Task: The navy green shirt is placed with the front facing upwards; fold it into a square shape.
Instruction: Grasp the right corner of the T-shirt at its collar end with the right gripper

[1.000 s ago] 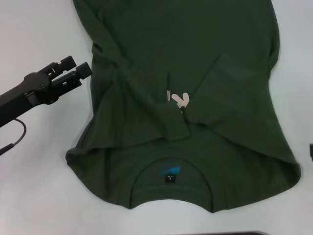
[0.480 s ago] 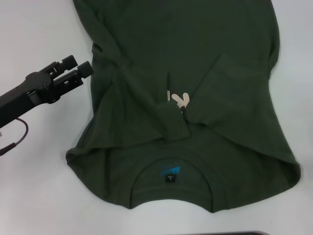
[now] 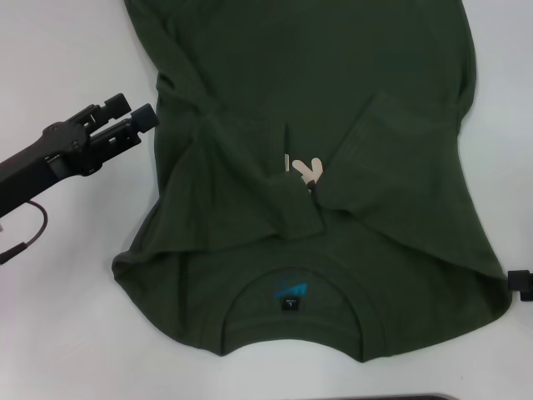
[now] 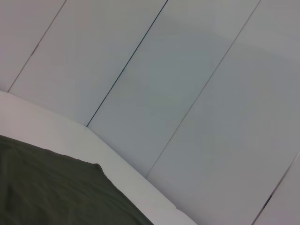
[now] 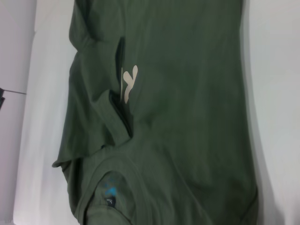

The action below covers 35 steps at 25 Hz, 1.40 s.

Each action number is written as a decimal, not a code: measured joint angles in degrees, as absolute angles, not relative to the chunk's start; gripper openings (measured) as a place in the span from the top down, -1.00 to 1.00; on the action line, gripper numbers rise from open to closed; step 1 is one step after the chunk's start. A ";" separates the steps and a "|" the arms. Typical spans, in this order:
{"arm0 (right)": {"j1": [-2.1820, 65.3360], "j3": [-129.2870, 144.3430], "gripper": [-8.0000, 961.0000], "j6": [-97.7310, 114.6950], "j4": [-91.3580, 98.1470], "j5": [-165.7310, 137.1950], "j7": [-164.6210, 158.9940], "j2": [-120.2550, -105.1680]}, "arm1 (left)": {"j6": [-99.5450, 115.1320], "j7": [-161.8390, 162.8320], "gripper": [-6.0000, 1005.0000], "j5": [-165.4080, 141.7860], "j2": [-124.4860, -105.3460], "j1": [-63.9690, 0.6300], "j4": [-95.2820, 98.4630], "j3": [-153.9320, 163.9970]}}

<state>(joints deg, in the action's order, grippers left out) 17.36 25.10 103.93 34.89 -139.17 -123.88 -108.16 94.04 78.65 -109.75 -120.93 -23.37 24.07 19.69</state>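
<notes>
Since a moment ago, my right pincer (image 3: pixel 521 285) has slid into sight at the edge of the head view, beside the shirt's shoulder corner; whether it is spread I cannot tell. My left pincer (image 3: pixel 133 118) hovers just off the cloth's left edge, pressed nearly together and pinching nothing. The navy green shirt (image 3: pixel 333 100) lies on the white bench (image 3: pixel 58 333), collar toward me, both sleeves folded inward over the chest, so I judge the lengthwise folds come next.
</notes>
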 joint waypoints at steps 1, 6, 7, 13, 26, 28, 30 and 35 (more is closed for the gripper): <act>17.45 25.13 -0.51 103.70 34.89 -139.23 -123.91 -108.23 | 94.04 78.63 -0.64 -109.76 -120.93 -23.37 24.08 19.68; 17.84 25.14 -0.51 102.23 34.09 -139.29 -124.00 -108.39 | 93.92 78.49 -0.64 -109.72 -120.93 -23.37 24.09 19.65; 17.98 25.14 -0.51 102.00 33.67 -139.30 -124.01 -108.42 | 93.92 78.49 -0.64 -109.72 -120.93 -23.37 24.09 19.65; 18.56 25.27 -0.51 101.02 33.29 -139.64 -124.26 -108.92 | 92.75 78.48 -0.64 -109.68 -120.93 -23.37 24.08 19.51; 20.32 25.30 -0.50 100.27 33.31 -141.21 -124.62 -109.79 | 92.59 78.39 -0.64 -109.68 -120.93 -23.65 24.08 18.95; 20.36 25.33 -0.50 100.27 33.28 -141.25 -124.61 -109.79 | 92.55 78.39 -0.64 -109.68 -120.93 -23.70 24.08 18.87; 20.36 25.38 -0.50 100.27 33.25 -141.30 -124.63 -109.79 | 92.54 78.39 -0.64 -109.68 -120.93 -23.72 24.08 18.62; 20.03 25.42 -0.50 100.29 33.22 -141.57 -124.97 -109.77 | 92.54 78.39 -0.64 -109.68 -120.93 -23.80 24.08 18.26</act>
<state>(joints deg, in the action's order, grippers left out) 20.03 25.43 100.29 33.22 -141.57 -124.97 -109.77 92.54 78.39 -109.68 -120.93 -23.80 24.08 18.26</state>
